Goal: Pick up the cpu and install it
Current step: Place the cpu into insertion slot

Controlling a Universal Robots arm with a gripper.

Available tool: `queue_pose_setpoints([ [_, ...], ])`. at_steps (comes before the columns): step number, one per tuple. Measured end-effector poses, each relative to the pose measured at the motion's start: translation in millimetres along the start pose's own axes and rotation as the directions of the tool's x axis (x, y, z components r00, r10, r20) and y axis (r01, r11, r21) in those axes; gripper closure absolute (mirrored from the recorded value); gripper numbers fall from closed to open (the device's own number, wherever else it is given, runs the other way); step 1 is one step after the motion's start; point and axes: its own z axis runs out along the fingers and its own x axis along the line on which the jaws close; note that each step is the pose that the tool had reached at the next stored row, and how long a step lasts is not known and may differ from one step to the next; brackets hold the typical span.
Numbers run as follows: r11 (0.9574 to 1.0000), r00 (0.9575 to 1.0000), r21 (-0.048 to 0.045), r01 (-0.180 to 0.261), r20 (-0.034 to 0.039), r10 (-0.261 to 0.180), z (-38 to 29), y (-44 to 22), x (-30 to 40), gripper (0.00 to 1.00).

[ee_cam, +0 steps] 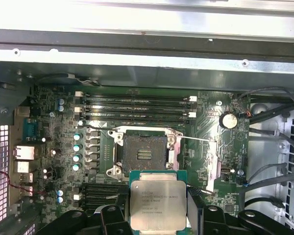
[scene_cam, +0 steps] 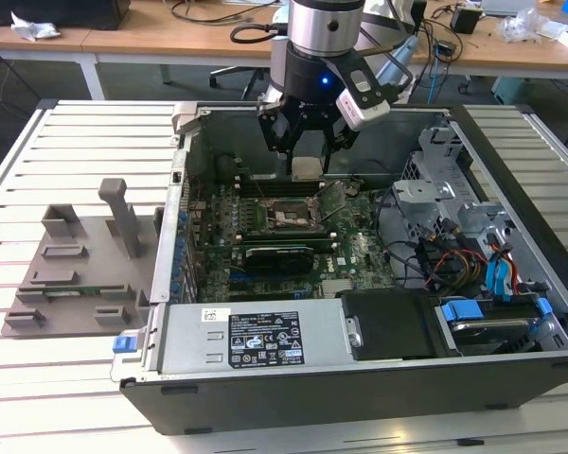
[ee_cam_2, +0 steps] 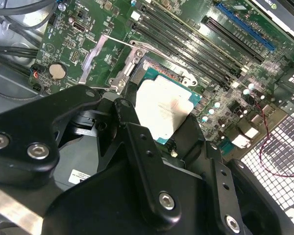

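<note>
while the hand [scene_cam: 307,156] grips the cpu [ee_cam: 158,204], the open socket [ee_cam: 143,151] lies nearby, beside memory slots [ee_cam: 137,105].

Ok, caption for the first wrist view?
Tool gripping the cpu, with the open, empty socket on the motherboard beyond.

Silver arm [scene_cam: 327,24], black bolted claw [scene_cam: 306,156]
</note>
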Motion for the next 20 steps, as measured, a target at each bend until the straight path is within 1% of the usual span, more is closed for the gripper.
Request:
queue_pose_setpoints([
  [7, 1.0, 1.0, 0.0002, -0.004, 0.0, 0.004, 0.2, 0.1, 0.0, 0.45],
  [10, 0.9994, 0.9994, 0.0007, -0.035, -0.0005, 0.035, 0.3, 0.2, 0.0, 0.45],
  [12, 0.9982, 0.9983, 0.0016, -0.059, -0.0008, 0.059, 0.2, 0.1, 0.0, 0.45],
  [13, 0.9973, 0.9973, 0.002, -0.074, -0.001, 0.074, 0.3, 0.1, 0.0, 0.45],
  [14, 0.9951, 0.9951, 0.0023, -0.099, -0.0014, 0.099, 0.3, 0.1, 0.0, 0.45],
  [16, 0.9919, 0.9919, 0.0029, -0.127, -0.0018, 0.127, 0.4, 0.1, 0.0, 0.45],
  [17, 0.9896, 0.9896, 0.0033, -0.144, -0.002, 0.144, 0.5, 0.1, 0.0, 0.45],
  [20, 0.9857, 0.9857, 0.0035, -0.169, -0.0024, 0.169, 0.7, 0.1, 0.0, 0.45],
])
